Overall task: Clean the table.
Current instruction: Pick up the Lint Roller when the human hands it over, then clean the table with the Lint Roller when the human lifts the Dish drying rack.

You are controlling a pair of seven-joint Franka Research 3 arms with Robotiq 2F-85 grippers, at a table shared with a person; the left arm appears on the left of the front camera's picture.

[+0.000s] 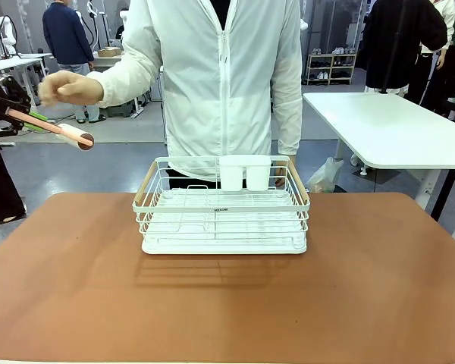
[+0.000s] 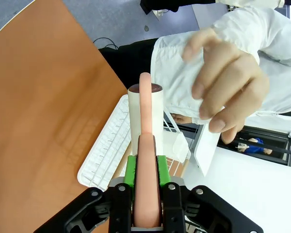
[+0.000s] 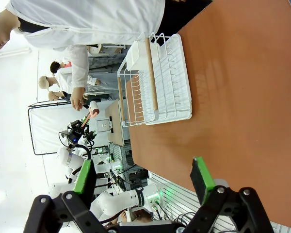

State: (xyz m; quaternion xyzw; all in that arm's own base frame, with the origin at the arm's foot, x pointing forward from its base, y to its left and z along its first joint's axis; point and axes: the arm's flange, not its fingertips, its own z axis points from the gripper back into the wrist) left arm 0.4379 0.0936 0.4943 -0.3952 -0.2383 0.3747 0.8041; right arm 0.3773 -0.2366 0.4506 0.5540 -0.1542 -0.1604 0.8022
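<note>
None of the bench point(image 1: 364, 273) looks rolled yet, by your pictures. Your left tool point(image 2: 146, 169) is clamped on the lint roller point(image 2: 145, 114), held aloft at the bench's left side near the person's hand point(image 1: 70, 88). Your right tool point(image 3: 143, 175) hangs open above the bench, so the whole top is left to clean.

Front camera looking across the tabletop point(image 1: 364, 288) toward the person point(image 1: 220, 76), left wrist camera riding close behind the left tool point(image 2: 146, 169), looking down on the rack point(image 2: 104, 155), right wrist camera rolled sideways, sharing that rack from farther back
</note>
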